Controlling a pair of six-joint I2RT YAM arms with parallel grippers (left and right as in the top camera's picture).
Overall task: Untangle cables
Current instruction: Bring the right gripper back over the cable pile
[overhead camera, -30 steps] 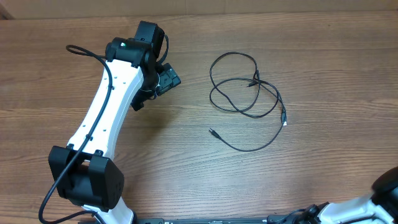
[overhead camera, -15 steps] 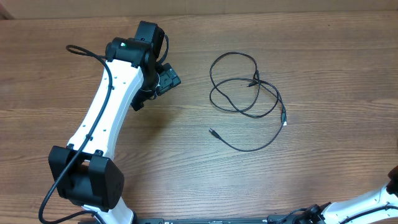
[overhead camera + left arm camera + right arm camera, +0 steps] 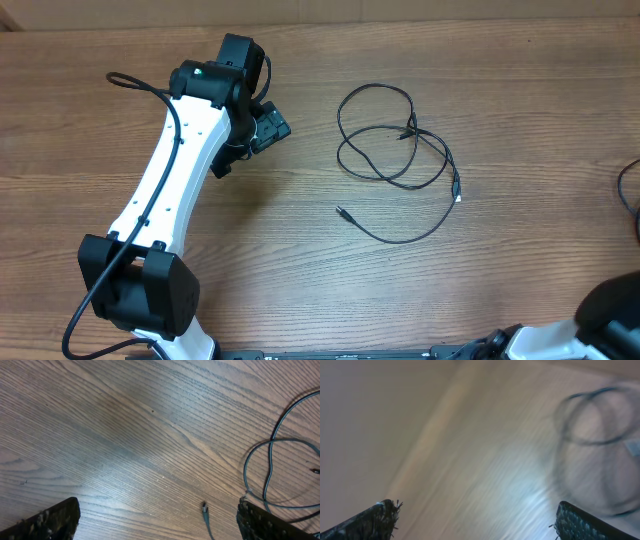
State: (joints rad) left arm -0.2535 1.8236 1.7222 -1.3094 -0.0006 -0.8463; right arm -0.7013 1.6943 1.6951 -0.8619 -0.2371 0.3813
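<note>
We see the cables (image 3: 411,130) lying right of the released, empty jaws of our left arm (image 3: 165,195), nearer them than our right arm (image 3: 612,312), its jaws likewise released.

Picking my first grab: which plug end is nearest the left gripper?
The plug end trailing out lower left; the silver-tipped end and the one among the loops lie farther right.

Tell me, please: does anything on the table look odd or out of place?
Only the cables: they lie on the table in loose loops that cross each other. Nothing looks damaged or spilled.
</note>
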